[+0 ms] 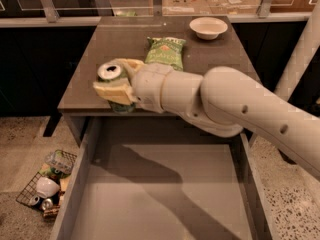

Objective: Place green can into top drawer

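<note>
Camera view: gripper (116, 84) clenching the green can (110, 72).
The can is hanging upright at the front edge of the table (80, 96), beside the back of the open top drawer (165, 204) — a chip bag (166, 51) and bowl (208, 27) are sitting behind.
</note>
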Available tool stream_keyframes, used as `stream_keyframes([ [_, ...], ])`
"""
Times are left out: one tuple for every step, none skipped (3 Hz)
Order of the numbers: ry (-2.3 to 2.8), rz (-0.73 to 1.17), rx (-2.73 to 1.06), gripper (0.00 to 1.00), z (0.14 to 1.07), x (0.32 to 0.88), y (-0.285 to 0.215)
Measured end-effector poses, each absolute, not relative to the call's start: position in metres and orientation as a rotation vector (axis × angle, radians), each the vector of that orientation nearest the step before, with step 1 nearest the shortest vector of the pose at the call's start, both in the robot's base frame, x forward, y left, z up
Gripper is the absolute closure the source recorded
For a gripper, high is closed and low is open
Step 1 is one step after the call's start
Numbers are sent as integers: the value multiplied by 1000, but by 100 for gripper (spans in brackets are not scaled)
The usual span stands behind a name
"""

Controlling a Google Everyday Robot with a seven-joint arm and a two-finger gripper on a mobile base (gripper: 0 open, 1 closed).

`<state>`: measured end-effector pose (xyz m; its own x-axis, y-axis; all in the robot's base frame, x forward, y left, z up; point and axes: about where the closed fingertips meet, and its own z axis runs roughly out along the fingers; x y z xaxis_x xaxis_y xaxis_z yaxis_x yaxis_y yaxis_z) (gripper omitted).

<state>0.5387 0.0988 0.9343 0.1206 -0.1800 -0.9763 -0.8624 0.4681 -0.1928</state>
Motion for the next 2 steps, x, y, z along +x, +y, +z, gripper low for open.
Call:
stream_keyframes([
  [1394,625,-985,100,914,508,70],
  [1422,588,-960,100,900,479,26],
])
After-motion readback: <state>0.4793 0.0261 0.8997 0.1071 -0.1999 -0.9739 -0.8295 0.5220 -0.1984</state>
